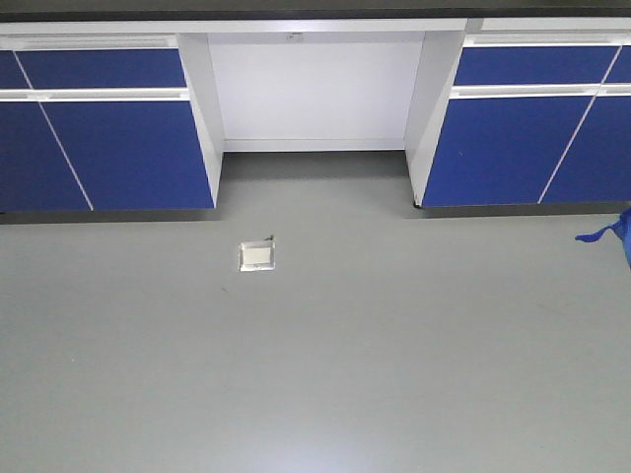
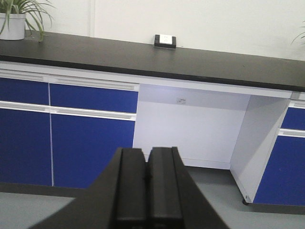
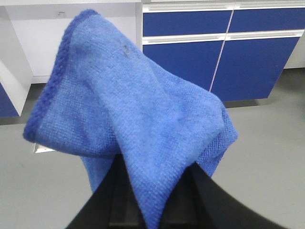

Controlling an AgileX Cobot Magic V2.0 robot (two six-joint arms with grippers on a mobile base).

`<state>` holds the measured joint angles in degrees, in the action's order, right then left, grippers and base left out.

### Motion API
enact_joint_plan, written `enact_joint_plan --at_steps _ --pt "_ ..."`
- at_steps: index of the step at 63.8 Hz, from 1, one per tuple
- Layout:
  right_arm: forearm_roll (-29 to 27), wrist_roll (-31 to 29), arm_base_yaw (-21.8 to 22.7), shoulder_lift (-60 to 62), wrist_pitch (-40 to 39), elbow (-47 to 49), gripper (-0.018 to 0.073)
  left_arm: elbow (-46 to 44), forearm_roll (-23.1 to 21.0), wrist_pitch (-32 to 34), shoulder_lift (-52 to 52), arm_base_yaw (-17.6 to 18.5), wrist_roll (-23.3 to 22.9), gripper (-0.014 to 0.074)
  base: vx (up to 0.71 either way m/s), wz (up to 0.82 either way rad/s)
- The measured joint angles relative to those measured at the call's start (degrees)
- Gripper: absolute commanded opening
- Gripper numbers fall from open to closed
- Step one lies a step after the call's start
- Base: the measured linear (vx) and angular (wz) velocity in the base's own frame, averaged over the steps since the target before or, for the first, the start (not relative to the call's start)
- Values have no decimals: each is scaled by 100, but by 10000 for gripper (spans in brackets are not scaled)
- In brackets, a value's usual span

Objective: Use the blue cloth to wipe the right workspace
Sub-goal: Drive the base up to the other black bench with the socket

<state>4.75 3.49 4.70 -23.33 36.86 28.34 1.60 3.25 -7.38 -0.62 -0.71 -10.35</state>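
Gripping the blue cloth between its jaws, your right gripper carries it at three o'clock of the front view. Pickup looks done; wiping seems not yet begun. Your left gripper has its jaws pressed together, empty.

The black left gripper fills the lower middle, its two flat fingers pressed together with nothing between them. Beyond it a long black countertop tops blue cabinet doors and a white recess. A green plant in a white pot stands at the far left, and a small white wall socket sits mid-counter.
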Motion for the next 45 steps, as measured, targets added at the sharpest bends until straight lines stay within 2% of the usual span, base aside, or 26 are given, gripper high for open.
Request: enact_joint_plan --at_steps 23,45 --pt "0 0 0 0 0 0 -3 0 0 0 0 0 0 -6 20 -7" --pt "0 0 0 0 0 0 -3 0 0 0 0 0 0 -6 32 1"
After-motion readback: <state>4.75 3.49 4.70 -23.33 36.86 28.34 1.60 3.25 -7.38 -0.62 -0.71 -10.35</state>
